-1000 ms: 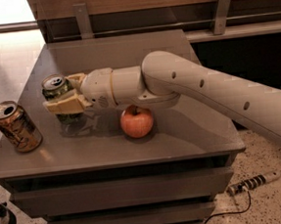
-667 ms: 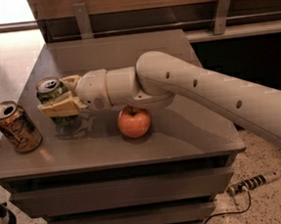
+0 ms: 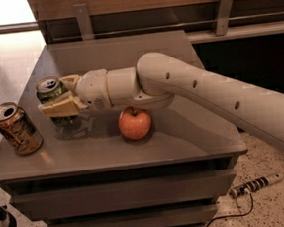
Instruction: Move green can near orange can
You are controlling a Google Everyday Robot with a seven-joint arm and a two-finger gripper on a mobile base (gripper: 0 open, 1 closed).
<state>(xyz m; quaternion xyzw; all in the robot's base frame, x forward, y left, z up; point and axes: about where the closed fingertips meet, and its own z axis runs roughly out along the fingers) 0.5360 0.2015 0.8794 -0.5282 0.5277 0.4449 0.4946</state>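
Grey table (image 3: pixel 188 131) in front of a wood-panelled wall, with a power strip (image 3: pixel 252 185) down on the speckled floor. The arm reaches in from the right, and the gripper (image 3: pixel 54 96) is clamped around the green can (image 3: pixel 48 88) at the left side of the tabletop, one finger on each side. The can's upright. The orange can (image 3: pixel 16 129) stands just to its left, near but not touching. There's an apple (image 3: pixel 134 122) under the arm, to the right of the green can.
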